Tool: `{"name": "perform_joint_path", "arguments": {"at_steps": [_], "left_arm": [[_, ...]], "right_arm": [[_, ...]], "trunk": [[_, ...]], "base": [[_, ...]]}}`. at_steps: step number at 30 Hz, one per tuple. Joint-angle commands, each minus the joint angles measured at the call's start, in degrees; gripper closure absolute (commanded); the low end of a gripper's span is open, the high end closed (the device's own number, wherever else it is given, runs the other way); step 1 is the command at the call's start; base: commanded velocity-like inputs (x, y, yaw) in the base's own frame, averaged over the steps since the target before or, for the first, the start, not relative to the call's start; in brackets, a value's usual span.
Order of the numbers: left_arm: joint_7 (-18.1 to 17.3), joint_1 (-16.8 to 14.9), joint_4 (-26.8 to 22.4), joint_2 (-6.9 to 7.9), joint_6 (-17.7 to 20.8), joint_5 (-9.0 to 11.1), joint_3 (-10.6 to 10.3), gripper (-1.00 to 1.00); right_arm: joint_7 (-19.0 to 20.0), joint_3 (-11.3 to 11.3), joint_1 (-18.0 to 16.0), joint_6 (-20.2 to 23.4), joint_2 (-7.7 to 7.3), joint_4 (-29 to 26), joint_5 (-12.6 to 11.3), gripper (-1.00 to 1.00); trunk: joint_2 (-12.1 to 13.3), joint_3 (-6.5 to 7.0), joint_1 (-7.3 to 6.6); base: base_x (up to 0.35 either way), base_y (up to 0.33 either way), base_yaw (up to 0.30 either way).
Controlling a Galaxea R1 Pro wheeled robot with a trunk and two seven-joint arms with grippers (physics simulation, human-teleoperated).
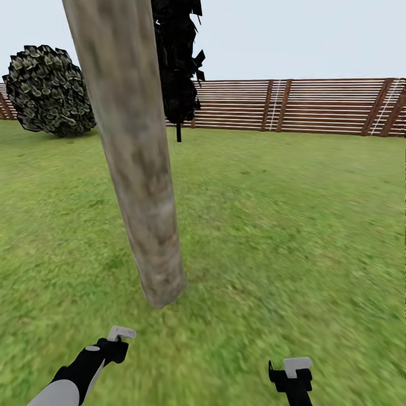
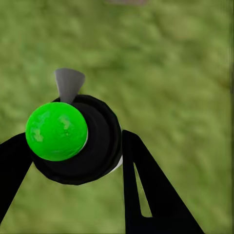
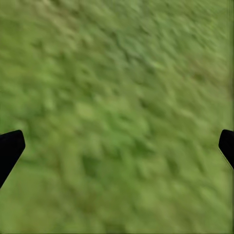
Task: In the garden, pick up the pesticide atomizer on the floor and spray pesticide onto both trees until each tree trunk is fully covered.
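Left gripper [image 2: 78, 146] pinching the pesticide atomizer [image 2: 83, 141] — its top showing green; tree trunk [image 1: 132, 152] just ahead. Right gripper [image 3: 117, 146] spread wide over grass [image 3: 117, 73].

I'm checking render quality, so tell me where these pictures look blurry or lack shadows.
Head view: the trunk casts no shadow on the grass, and the light is flat; the near grass smears while the fence stays crisp. Left wrist view: the bottle is sharp and the grass behind is soft. Right wrist view: the grass is blurred throughout.
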Motion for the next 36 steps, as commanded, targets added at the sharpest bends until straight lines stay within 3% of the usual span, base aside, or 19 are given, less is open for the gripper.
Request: {"name": "perform_joint_path", "arguments": {"at_steps": [1, 9, 14, 18, 23, 26, 27, 30, 36], "left_arm": [[-0.47, -0.04, -0.14, -0.06, 0.25, -0.33, 0.47, 1.0], [-0.51, -0.04, -0.11, -0.04, 0.24, -0.33, 0.47, 1.0], [-0.43, -0.01, -0.14, -0.08, -0.24, -0.33, 0.46, 1.0], [-0.42, -0.02, -0.2, -0.02, -0.29, -0.33, 0.46, 1.0], [-0.35, -0.01, -0.23, -0.01, -0.29, -0.23, 0.52, 1.0], [-0.08, -0.02, -0.3, 0.07, -0.29, 2.35, 0.47, 1.0], [1.68, -0.04, -0.31, 0.09, -0.34, 3.9, 0.33, 1.0], [3.8, -0.01, -0.25, 0.0, -0.05, 4.3, 0.21, 1.0], [4.06, 0.0, -0.23, -0.08, -0.32, 4.33, 0.21, 1.0]], "right_arm": [[-0.52, 0.1, -0.03, -0.02, 0.03, 0.06, 0.58, -1.0], [-0.52, 0.13, -0.02, 0.01, 0.17, 0.11, 0.58, -1.0], [-0.52, 0.1, -0.02, 0.01, 0.16, 0.15, 0.58, -1.0], [-0.45, 0.12, -0.02, 0.01, 0.17, 0.15, 0.58, -1.0], [-0.46, 0.12, -0.02, 0.01, 0.18, 0.14, 0.58, -1.0], [-0.46, 0.11, -0.02, 0.01, 0.18, 0.09, 0.58, -1.0], [-0.43, 0.16, -0.02, 0.01, 0.23, 0.07, 0.54, -1.0], [-0.1, 0.19, -0.02, 0.01, 0.24, 0.05, 0.65, -1.0], [-0.11, 0.19, -0.02, 0.02, 0.18, 0.06, 0.66, -1.0]], "trunk": [[-0.02, -0.05, 0.0], [-0.02, -0.05, 0.0], [-0.02, -0.05, 0.0], [-0.02, -0.05, 0.0], [-0.02, -0.05, 0.0], [-0.02, -0.05, 0.0], [-0.02, -0.05, 0.0], [-0.02, -0.05, 0.0], [-0.02, -0.05, 0.0]], "base": [[0.036, 0.0, -0.033], [0.004, 0.0, -0.005], [-0.248, -0.016, -0.016], [-0.218, -0.177, -0.241], [0.126, -0.243, -0.284], [0.272, -0.143, -0.27], [0.079, -0.022, -0.053], [0.023, -0.006, -0.016], [-0.263, 0.0, 0.0]]}}
